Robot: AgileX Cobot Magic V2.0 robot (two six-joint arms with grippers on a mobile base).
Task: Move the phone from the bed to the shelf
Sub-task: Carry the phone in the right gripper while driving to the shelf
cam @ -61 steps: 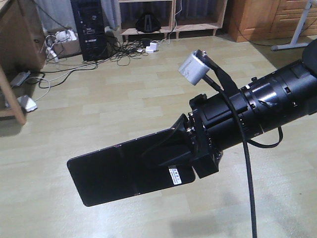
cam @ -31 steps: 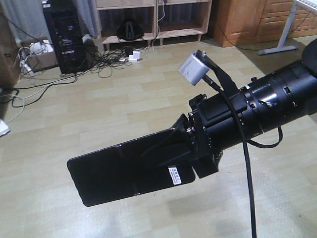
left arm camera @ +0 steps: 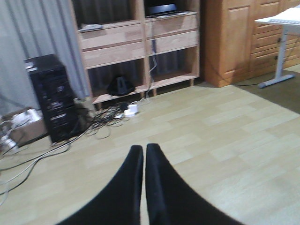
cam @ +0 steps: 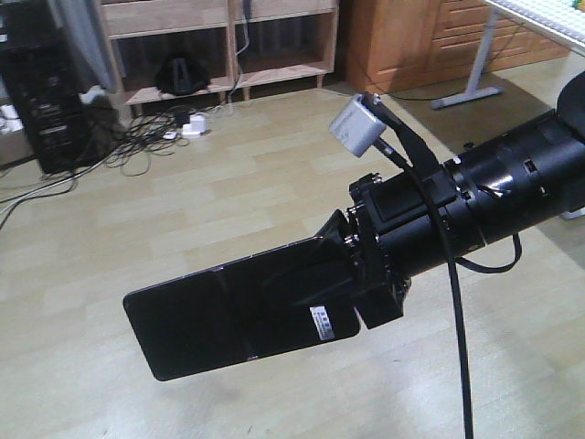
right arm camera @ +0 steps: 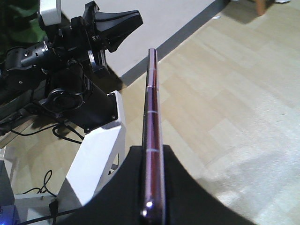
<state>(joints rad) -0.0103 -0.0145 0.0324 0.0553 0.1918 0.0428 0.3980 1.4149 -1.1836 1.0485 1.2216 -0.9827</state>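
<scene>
My right gripper [cam: 336, 274] is shut on one end of the phone [cam: 219, 315], a glossy black slab with a small white sticker. It holds the phone out over the wooden floor. The right wrist view shows the phone [right arm camera: 152, 108] edge-on, its pinkish-silver rim clamped between my right gripper's [right arm camera: 153, 151] black fingers. My left gripper [left arm camera: 143, 149] is shut with nothing in it, pointing at the floor ahead. The light-wood shelf [cam: 183, 18] stands against the far wall; in the left wrist view the shelf [left arm camera: 140, 44] shows drawers and open compartments. The bed is out of view.
A black computer tower [cam: 37, 101] and tangled cables [cam: 137, 137] lie left of the shelf. An orange-brown cabinet [cam: 402, 37] and a white desk leg [cam: 475, 73] stand to the right. My left arm [right arm camera: 70, 42] and white base column [right arm camera: 101, 150] sit beside the phone.
The room has slid leftward and a little nearer in the front view: shelf, tower and cables moved left, the cabinet came in. The right arm and phone hold the same pose.
</scene>
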